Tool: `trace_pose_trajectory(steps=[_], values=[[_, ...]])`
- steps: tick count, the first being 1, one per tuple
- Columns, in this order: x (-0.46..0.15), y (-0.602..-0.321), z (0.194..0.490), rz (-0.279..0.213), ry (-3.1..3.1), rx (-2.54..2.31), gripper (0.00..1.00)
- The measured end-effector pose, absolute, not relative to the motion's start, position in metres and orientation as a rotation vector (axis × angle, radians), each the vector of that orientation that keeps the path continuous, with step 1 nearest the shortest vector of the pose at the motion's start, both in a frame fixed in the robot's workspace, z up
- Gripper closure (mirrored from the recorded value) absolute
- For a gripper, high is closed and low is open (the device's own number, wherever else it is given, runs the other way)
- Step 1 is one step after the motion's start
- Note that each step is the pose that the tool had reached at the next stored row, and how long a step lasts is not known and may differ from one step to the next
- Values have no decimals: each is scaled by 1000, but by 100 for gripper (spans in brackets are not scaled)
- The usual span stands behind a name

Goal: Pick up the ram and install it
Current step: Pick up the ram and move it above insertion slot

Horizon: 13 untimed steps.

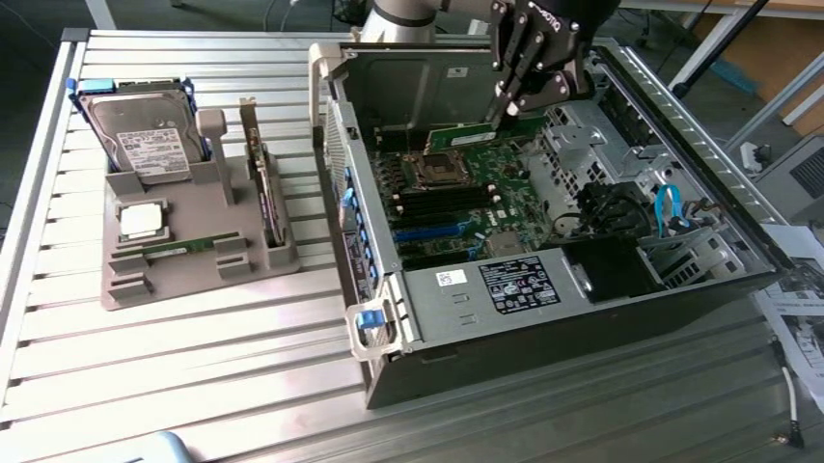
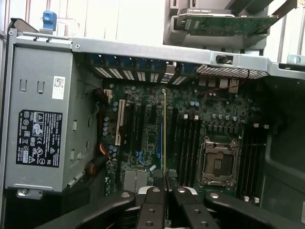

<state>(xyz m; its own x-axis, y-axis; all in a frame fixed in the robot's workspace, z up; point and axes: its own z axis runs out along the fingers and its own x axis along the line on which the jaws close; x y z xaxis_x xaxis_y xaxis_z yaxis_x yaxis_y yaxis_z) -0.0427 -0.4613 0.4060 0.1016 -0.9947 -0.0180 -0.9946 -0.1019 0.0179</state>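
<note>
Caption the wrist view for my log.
Gripper holds the ram edge-on over the motherboard inside the open computer case.

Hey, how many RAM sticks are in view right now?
2. One ram is clamped edge-on in the gripper above the motherboard. A second green stick lies in the grey holder at the exterior view's left. Others may be hidden inside the case.

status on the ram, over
gripper shut on the ram. ram edge-on over the motherboard, inside the case. nothing seen between them.
</note>
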Motion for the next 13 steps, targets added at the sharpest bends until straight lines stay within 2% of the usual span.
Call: trace_pose_trajectory(steps=[13], values=[[-35,-461,406,-47,-2102,2328,88]])
